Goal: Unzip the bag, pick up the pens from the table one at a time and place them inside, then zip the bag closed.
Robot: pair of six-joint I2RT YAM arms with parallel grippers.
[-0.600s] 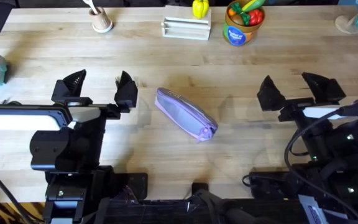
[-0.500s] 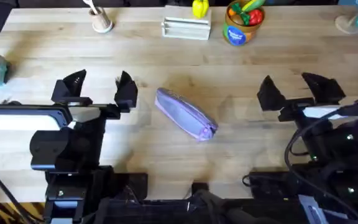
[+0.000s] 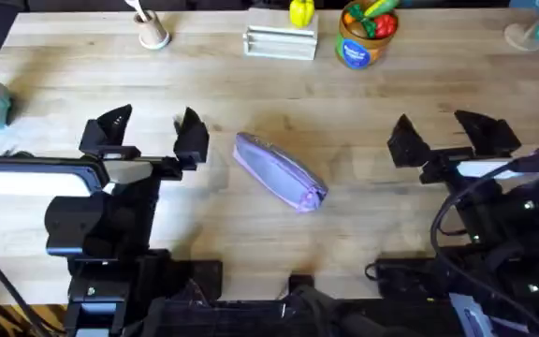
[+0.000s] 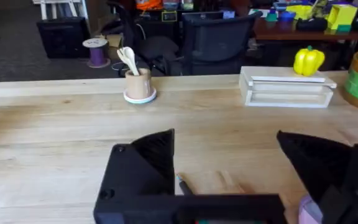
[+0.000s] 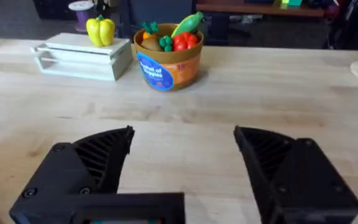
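Lavender bag [image 3: 281, 171] lying slantwise on the table [image 3: 344, 112], between both grippers, left gripper [image 3: 151, 139] just beside its upper end with fingers spread apart, right gripper [image 3: 443, 138] well apart from it, fingers likewise spread, touching nothing.

The overhead camera looks down and forward over the desk [image 3: 279, 103] from above the arm bases. Both wrist cameras sit low, facing its far edge; each also catches the white rack [image 3: 281, 42] [image 4: 288, 90] [image 5: 82, 56].
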